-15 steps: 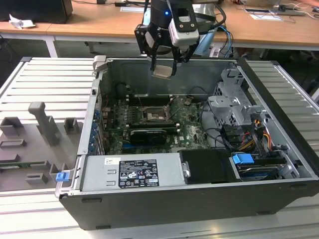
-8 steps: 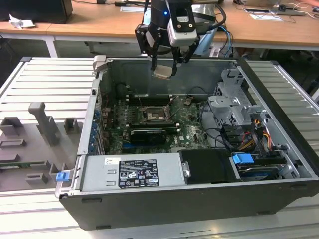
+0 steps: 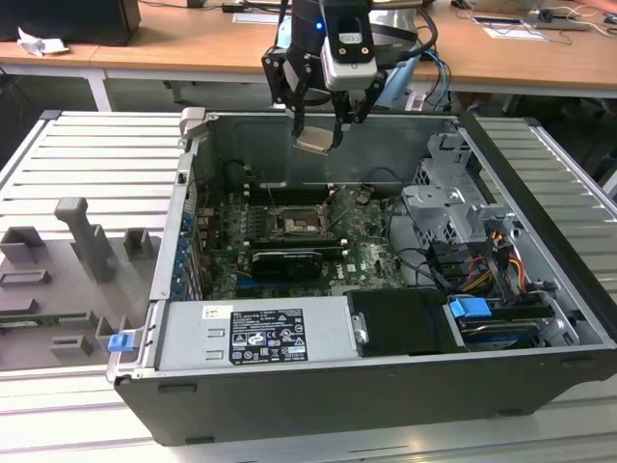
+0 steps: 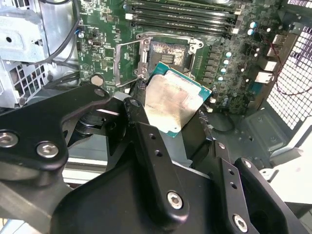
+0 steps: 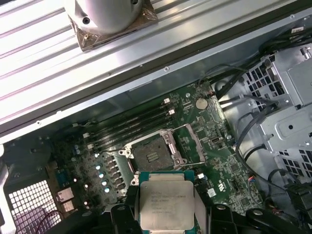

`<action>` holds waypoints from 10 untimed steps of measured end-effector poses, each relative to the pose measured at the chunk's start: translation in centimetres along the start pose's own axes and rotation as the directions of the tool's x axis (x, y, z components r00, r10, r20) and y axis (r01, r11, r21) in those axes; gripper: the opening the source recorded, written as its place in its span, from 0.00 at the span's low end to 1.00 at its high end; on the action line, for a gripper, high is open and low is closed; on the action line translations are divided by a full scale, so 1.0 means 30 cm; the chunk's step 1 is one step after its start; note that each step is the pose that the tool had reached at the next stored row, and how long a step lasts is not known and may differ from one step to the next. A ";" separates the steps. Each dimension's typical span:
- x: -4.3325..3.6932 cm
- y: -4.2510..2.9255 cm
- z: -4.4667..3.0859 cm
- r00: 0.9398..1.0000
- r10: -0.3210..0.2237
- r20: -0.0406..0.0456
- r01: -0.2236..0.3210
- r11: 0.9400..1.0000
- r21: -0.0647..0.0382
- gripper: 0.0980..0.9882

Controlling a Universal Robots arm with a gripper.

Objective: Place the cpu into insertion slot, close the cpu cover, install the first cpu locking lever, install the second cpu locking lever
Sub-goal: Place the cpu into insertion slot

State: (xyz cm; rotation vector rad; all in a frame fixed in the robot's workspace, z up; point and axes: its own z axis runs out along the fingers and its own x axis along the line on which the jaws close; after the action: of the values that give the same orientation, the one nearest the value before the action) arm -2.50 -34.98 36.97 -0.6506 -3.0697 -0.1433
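Observation:
My gripper hangs above the open computer case, near its far wall, and is shut on the cpu, a flat beige-silver chip with a green edge. Both wrist views show the cpu clamped between the black fingers. The insertion slot lies uncovered on the green board below, well apart from the chip. The cpu cover stands swung open beside the slot.
Long black memory slots run beside the socket. A black card lies on the board's near side, and a power supply fills the case front. A metal drive cage with cables stands at the exterior view's right. A grey fixture block sits outside at its left.

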 end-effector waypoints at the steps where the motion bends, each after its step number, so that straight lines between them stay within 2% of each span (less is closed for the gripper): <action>1: 0.000 0.000 0.000 1.000 0.004 0.000 -0.004 1.000 0.000 0.50; 10: 0.000 0.000 0.001 0.998 0.062 0.006 -0.062 0.998 -0.001 0.50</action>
State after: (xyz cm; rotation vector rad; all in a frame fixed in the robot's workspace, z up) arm -2.49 -34.98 36.94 -0.7467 -3.0507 -0.1434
